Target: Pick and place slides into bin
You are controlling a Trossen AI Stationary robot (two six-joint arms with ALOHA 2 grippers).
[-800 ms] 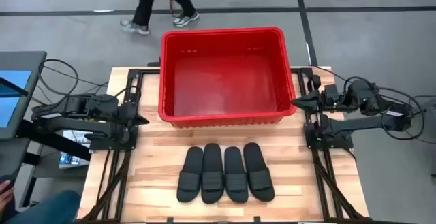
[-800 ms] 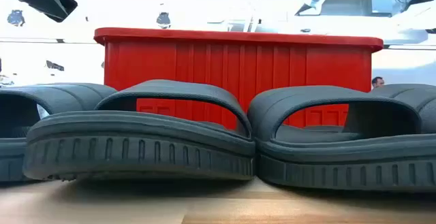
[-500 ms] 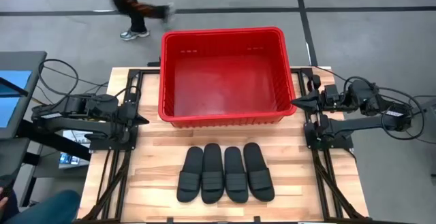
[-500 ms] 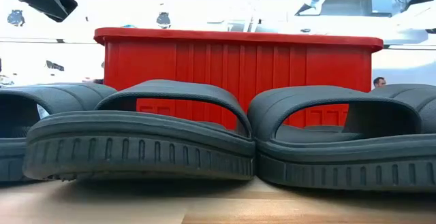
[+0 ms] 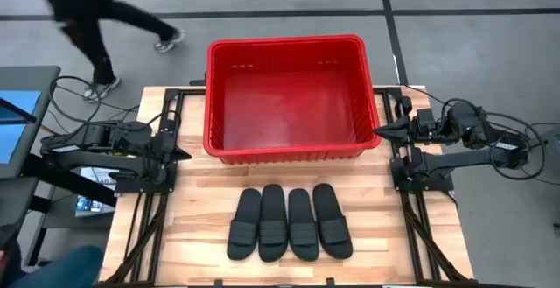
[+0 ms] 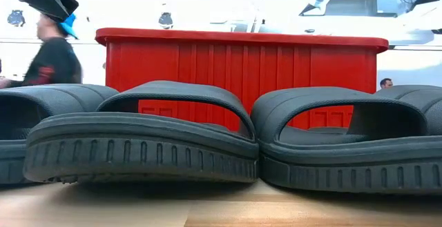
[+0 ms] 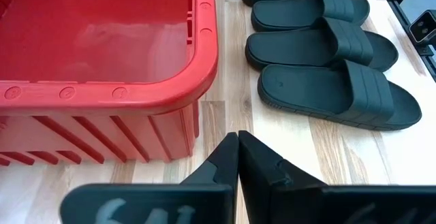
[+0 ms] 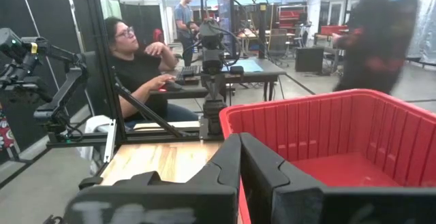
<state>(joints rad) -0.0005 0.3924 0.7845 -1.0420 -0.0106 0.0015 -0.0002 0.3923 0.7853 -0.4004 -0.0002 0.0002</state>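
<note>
Several black slides (image 5: 290, 222) lie side by side on their soles on the wooden table, near its front edge; the left wrist view shows them too (image 7: 327, 47). Behind them stands the red bin (image 5: 285, 144), with nothing inside it. My left gripper (image 5: 185, 155) waits shut at the table's left edge, level with the bin's near left corner. My right gripper (image 5: 378, 131) waits shut at the right edge, beside the bin's right wall. Neither touches anything.
Black metal frames (image 5: 157, 200) run along both sides of the table. A person walks past on the floor beyond the bin (image 5: 87, 25), and another sits at a desk (image 8: 146, 64) beyond the table's left side. Bare wood lies between bin and slides.
Both arms have kept still, and so have the slides and the bin. Only the person on the floor beyond the table has walked toward the left.
</note>
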